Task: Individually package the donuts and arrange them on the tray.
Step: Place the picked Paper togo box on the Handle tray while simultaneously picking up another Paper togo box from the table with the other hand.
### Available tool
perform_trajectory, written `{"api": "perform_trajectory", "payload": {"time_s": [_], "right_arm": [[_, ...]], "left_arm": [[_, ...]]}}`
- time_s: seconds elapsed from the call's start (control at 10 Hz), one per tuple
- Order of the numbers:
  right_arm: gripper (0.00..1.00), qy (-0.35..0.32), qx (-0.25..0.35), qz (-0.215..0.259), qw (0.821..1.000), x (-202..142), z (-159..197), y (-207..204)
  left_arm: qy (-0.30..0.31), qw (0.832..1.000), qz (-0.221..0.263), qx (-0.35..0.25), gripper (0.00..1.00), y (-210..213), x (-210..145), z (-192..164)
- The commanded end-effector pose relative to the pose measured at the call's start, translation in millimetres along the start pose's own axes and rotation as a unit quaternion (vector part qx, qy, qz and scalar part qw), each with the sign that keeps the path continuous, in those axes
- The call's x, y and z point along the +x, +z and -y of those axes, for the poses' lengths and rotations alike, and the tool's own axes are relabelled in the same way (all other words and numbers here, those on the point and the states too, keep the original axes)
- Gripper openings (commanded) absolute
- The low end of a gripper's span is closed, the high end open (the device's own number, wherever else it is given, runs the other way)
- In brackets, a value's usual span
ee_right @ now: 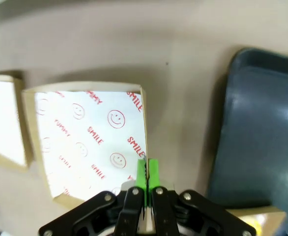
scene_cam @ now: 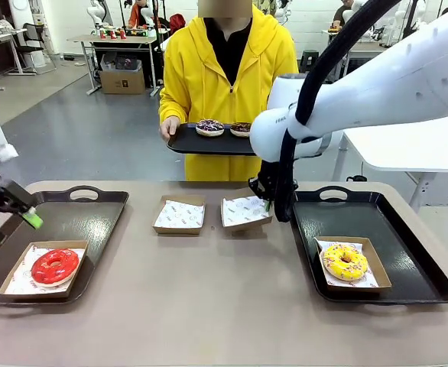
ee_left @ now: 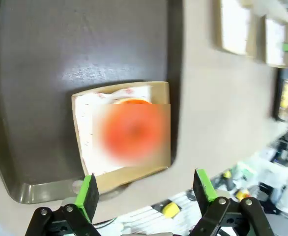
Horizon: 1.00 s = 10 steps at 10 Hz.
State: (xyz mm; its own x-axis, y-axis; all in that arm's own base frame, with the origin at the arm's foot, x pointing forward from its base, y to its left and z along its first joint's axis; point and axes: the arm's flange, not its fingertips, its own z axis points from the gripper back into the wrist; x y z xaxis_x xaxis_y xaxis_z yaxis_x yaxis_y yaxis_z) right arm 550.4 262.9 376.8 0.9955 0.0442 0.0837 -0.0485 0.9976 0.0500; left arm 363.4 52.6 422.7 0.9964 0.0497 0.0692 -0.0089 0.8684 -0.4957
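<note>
A glossy red donut [scene_cam: 54,266] lies in a paper-lined box on the left tray [scene_cam: 94,210]. My left gripper [scene_cam: 16,218] hovers open just behind it. From the left wrist view the red donut [ee_left: 134,132] lies below my open left gripper [ee_left: 146,189]. A yellow sprinkled donut [scene_cam: 345,261] sits boxed on the right tray [scene_cam: 407,252]. My right gripper [scene_cam: 272,205] is shut on the rim of an empty box [scene_cam: 245,212]. In the right wrist view my right gripper [ee_right: 146,172] pinches the side wall of that empty box [ee_right: 90,142].
A second empty box [scene_cam: 180,215] stands mid-table, left of the held one. Across the table a person in a yellow hoodie holds a black tray [scene_cam: 189,141] carrying two dark donuts [scene_cam: 210,128]. The right tray [ee_right: 262,137] lies just beside the held box.
</note>
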Motion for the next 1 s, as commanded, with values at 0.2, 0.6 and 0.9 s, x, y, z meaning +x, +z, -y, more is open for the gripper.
{"api": "perform_trajectory", "payload": {"time_s": [0.2, 0.6, 0.9], "right_arm": [[0.00, -0.016, -0.025, 0.011, 1.000, -22, -12, 76], [0.00, -0.013, 0.000, 0.000, 1.000, -21, -17, 109], [0.00, -0.015, 0.015, -0.006, 1.000, -18, -20, 115]], "left_arm": [[0.008, 0.983, 0.056, -0.177, 1.00, 42, -28, -72], [0.121, 0.945, 0.055, -0.298, 1.00, 76, -32, -169], [0.150, 0.921, 0.055, -0.354, 1.00, 84, -39, -213]]}}
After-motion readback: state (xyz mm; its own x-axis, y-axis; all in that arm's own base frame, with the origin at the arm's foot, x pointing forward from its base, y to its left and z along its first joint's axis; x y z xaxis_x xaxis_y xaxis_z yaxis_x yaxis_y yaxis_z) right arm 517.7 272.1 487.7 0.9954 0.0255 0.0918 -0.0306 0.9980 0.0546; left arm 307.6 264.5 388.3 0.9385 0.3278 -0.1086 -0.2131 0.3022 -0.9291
